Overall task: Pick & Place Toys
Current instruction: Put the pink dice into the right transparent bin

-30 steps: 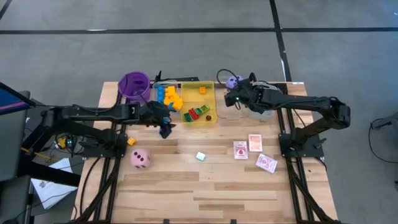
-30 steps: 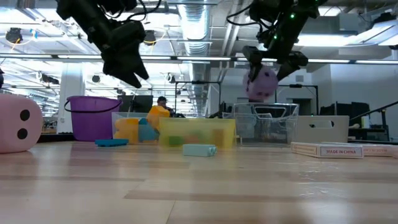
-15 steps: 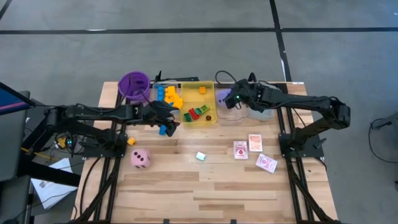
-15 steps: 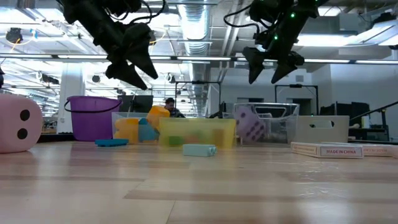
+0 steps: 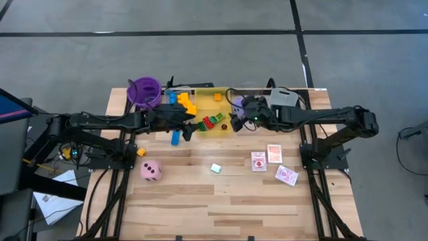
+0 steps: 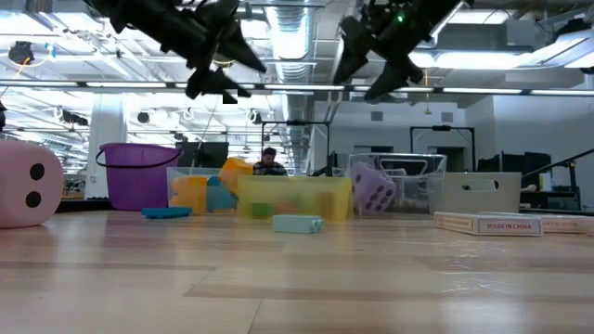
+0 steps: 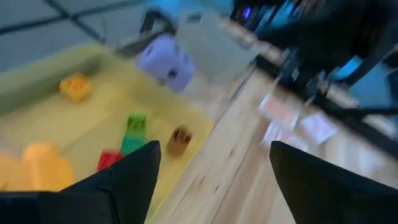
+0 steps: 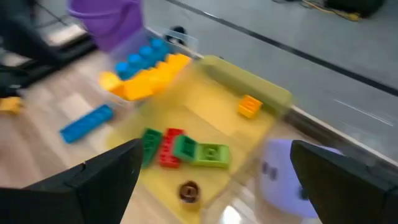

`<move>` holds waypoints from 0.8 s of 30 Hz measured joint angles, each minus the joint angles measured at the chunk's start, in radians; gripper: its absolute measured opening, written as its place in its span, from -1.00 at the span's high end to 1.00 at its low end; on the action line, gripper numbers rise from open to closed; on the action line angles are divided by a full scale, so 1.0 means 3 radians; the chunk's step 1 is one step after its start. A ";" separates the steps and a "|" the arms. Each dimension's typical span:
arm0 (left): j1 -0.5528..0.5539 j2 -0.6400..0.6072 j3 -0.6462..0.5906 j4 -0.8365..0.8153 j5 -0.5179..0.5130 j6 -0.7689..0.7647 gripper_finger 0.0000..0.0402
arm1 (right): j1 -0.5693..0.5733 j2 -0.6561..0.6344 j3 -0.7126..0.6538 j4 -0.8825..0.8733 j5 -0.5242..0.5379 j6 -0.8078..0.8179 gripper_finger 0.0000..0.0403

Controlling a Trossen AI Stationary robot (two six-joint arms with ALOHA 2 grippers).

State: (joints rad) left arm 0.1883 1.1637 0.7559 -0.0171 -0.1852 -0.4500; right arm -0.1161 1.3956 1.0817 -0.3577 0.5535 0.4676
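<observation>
Yellow tray (image 5: 212, 94) sits under both open, empty grippers, left (image 5: 189, 125) and right (image 5: 235, 121), so reaching together risks their colliding.

Left arm extended rightward from left side, roughly level, raised above table; left gripper (image 5: 189, 125) empty, fingers spread apart. Right arm extended leftward from right side, elbow at far right; right gripper (image 5: 235, 120) empty, fingers spread wide. Grippers near each other, apart.
</observation>
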 joint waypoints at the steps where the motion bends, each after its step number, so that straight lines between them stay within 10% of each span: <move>1: 0.0000 0.0000 0.0000 0.0100 0.0000 0.0000 -0.48 | 0.0039 0.0000 -0.0001 0.0055 0.0004 -0.0015 -0.97; 24: 0.0000 0.0000 0.0000 0.1277 -0.0003 -0.0001 -0.48 | 0.0400 0.0001 -0.0001 0.0272 -0.0038 0.0212 -0.97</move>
State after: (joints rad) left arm 0.1883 1.1638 0.7559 0.3660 -0.1860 -0.4503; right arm 0.0040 1.3960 1.0814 -0.2761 0.5422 0.5313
